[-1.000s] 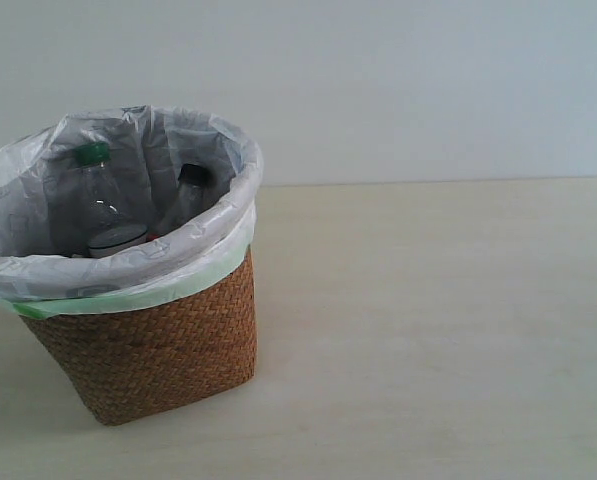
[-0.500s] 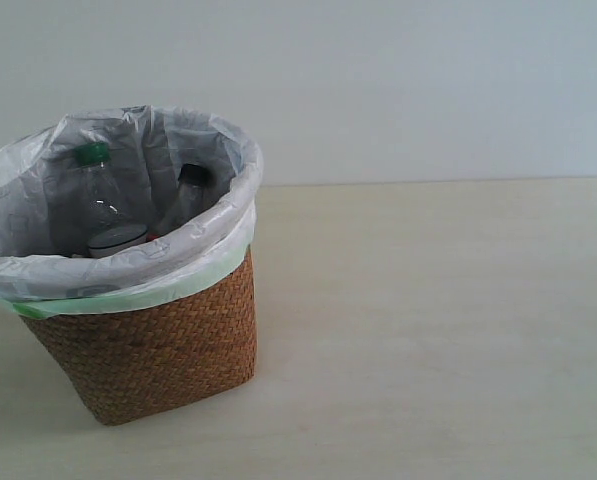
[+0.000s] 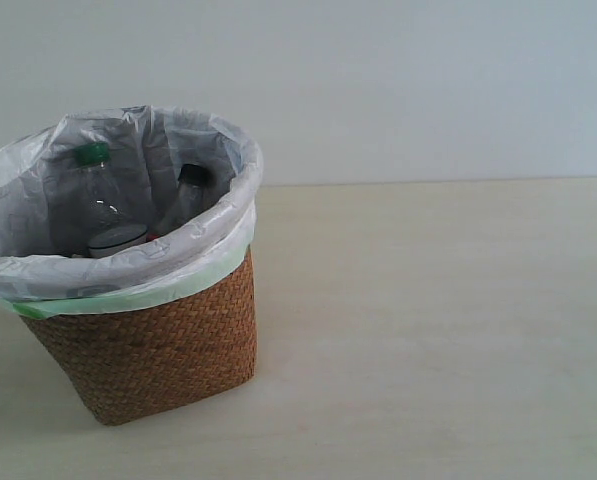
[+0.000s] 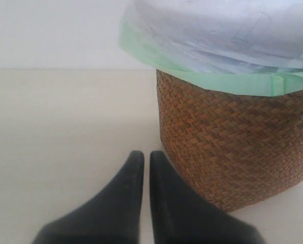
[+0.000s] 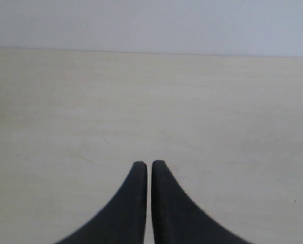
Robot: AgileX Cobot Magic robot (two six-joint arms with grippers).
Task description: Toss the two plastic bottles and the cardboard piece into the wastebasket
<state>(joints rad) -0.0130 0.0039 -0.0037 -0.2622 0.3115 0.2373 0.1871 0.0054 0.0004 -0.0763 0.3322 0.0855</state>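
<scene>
Looking along the left wrist view, I see the left gripper (image 4: 142, 157) with its two dark fingers drawn together, a hairline between them and nothing held. The wastebasket (image 4: 232, 137) stands just beside and beyond the tips, its brown weave apart from the fingers. The right gripper (image 5: 149, 165) is likewise closed on nothing, facing the pale table (image 5: 217, 112). In the exterior view the wastebasket sits at the left of the table, lined with a translucent white bag (image 3: 128, 275) whose pale green edge folds over the rim. Inside, the green-capped bottle (image 3: 96, 190) stands upright near the far side and the black-capped bottle (image 3: 186, 195) leans beside it, a sliver of red low down. I can read no lettering on either. The cardboard piece I cannot make out within the liner. Behind everything is a plain grey-white wall (image 3: 398, 80).
</scene>
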